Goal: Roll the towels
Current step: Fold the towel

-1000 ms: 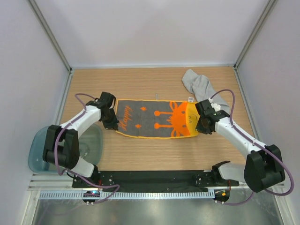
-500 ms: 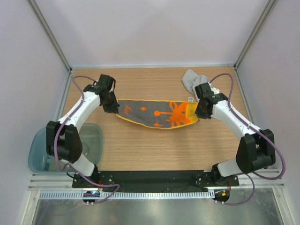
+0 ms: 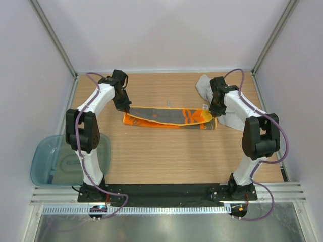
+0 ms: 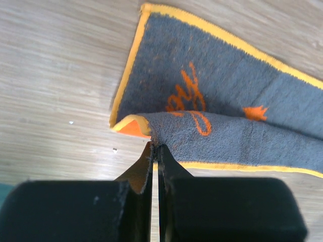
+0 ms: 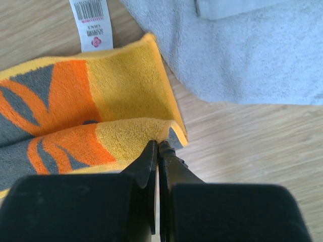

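Orange towel (image 3: 169, 117): lies stretched out in a long narrow strip across the far half of the table (image 3: 166, 156). It is doubled along its length, the upper layer grey with a yellow border, with orange showing at both ends.

Left gripper (image 3: 126, 108): at the orange towel's left end. In the wrist view the left gripper (image 4: 155, 151) is clamped tight on the folded-over edge of the orange towel (image 4: 227, 101). The pinched corner is raised off the lower layer, and its orange underside curls out at the fold.

Right gripper (image 3: 216, 112): at the orange towel's right end. Its wrist view shows the right gripper (image 5: 159, 146) pinched tight on the doubled yellow edge of the orange towel (image 5: 116, 91), with no gap between the jaws.

Label (image 5: 91, 22): white with a barcode, sticks out from the orange towel's far edge near the right end.

Grey towel (image 3: 204, 85): bunched, at the orange towel's right end and beyond it. Wrist view: the grey towel (image 5: 242, 50) lies just beside the yellow end; contact unclear.

Tub (image 3: 48, 161): well apart from the orange towel, off its left end on the near side, at the table's edge.
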Action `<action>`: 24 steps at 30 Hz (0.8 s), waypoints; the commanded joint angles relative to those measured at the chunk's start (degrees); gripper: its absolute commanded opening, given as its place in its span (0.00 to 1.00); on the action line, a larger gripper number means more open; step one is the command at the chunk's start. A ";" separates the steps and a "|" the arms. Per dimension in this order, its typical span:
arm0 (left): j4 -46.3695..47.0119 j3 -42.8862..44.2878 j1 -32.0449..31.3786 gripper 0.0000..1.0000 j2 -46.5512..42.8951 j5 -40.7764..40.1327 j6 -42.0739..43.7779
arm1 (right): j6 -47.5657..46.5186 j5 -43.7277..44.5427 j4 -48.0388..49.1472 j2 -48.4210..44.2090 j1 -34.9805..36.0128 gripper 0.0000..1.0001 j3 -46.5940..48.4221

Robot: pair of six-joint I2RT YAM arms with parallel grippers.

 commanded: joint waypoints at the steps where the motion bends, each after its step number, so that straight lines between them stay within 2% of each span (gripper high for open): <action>1: -2.07 4.61 0.93 0.00 1.98 -0.72 0.92 | -2.08 -1.36 -0.67 1.48 -0.75 0.01 5.29; 13: -2.86 10.06 3.48 0.00 9.88 -0.45 1.98 | -2.52 -3.30 -2.08 10.10 -1.71 0.01 12.50; 14: -2.95 11.63 3.57 0.01 10.85 -0.54 2.15 | -2.43 -3.30 -2.16 10.97 -1.89 0.05 13.38; 15: -3.47 12.52 3.74 0.05 11.82 -0.45 2.15 | -2.34 -3.39 -2.25 11.68 -2.15 0.17 13.82; 17: -4.26 16.54 4.36 0.10 15.42 0.07 2.50 | -1.90 -3.82 -2.25 13.96 -2.94 0.22 15.58; 18: -5.14 18.05 4.54 0.16 16.73 0.07 2.50 | -1.64 -3.91 -2.51 14.75 -3.21 0.32 16.28; 20: -6.02 21.91 5.41 0.28 21.29 2.25 2.68 | -1.11 -3.91 -3.13 17.13 -4.26 0.45 18.73; 21: -7.68 26.45 5.59 0.41 23.15 2.97 2.68 | -1.02 -3.91 -3.57 17.83 -4.44 0.52 19.53; 24: -11.38 34.90 6.29 0.46 29.04 4.20 2.42 | -0.67 -3.65 -4.62 19.94 -5.49 0.56 24.26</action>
